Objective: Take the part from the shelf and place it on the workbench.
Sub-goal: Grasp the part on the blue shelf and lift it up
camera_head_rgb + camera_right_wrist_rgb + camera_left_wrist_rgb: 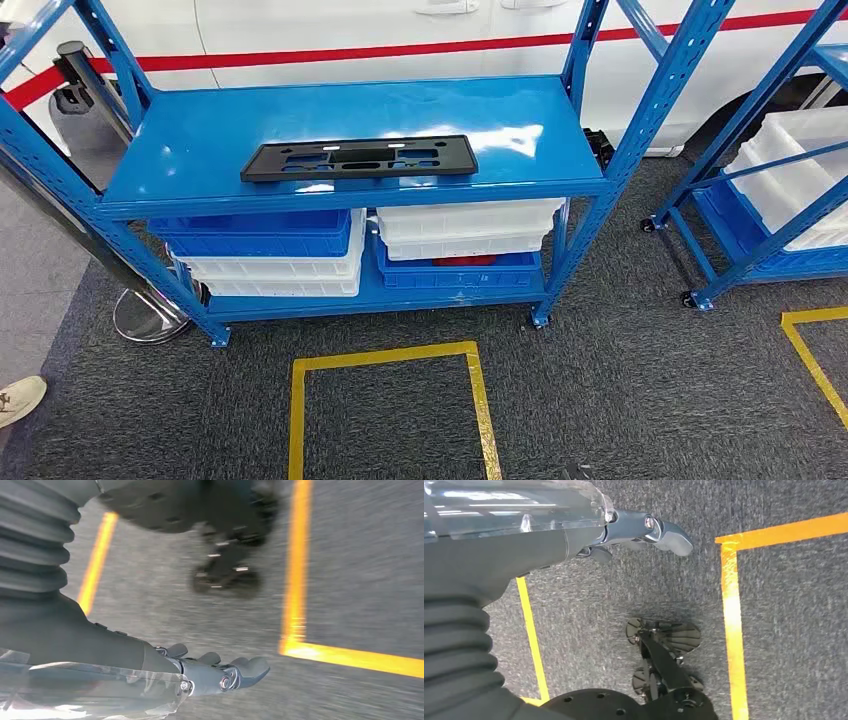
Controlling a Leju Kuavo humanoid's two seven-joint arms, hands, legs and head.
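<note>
A flat black rectangular part [360, 158] with cut-outs lies on the top board of the blue shelf [200, 150], near the middle front. My left hand [644, 532] hangs over grey carpet with its fingers stretched out and nothing in them. My right hand [220, 672] also hangs above the carpet, fingers extended and empty. Both hands are well away from the part.
Blue and white bins [270, 250] fill the lower shelf. A second blue rack [770, 190] with white bins stands at the right. Yellow tape [390, 355] marks a square on the carpet before the shelf. A stanchion base [150, 315] and a person's shoe [18, 398] are at the left.
</note>
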